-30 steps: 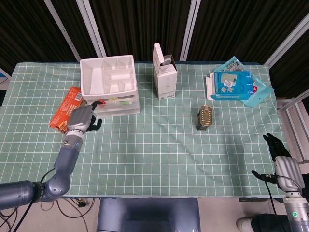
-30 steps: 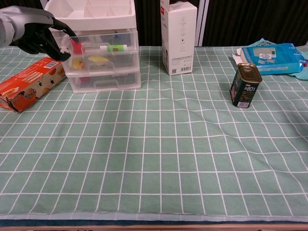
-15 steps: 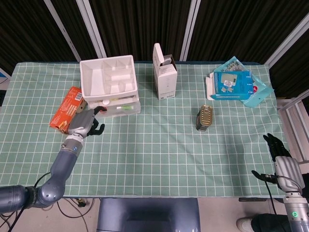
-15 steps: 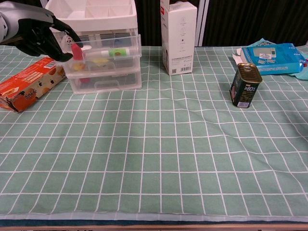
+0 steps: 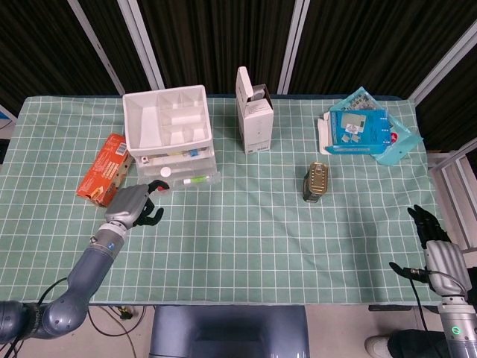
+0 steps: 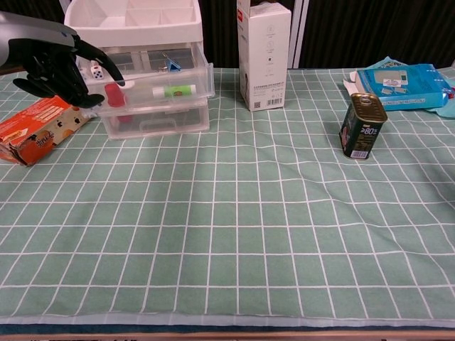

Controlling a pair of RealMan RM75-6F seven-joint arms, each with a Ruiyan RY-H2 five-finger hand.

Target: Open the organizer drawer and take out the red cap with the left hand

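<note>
The white organizer (image 5: pixel 167 125) (image 6: pixel 135 18) stands at the back left. Its middle drawer (image 5: pixel 190 179) (image 6: pixel 163 99) is slid out toward me. In it lie the red cap (image 6: pixel 115 94) at the left end and a white marker with a green band (image 6: pixel 174 91). My left hand (image 5: pixel 135 205) (image 6: pixel 51 65) is at the drawer's front left corner, with its dark fingers hooked on the drawer's edge just beside the red cap. Off the table's right edge, my right hand (image 5: pixel 439 252) hangs with fingers apart and holds nothing.
An orange box (image 5: pixel 103 168) (image 6: pixel 39 131) lies left of the organizer, beside my left hand. A white carton (image 5: pixel 254 112) (image 6: pixel 264 53) stands at the back centre. A can (image 5: pixel 317 181) (image 6: pixel 362 126) and a blue packet (image 5: pixel 364 130) (image 6: pixel 402 78) are on the right.
The middle drawer has slid out toward me, drawn by my left hand, which moved nearer. The red cap and marker now show in the open. The right hand stayed still.
</note>
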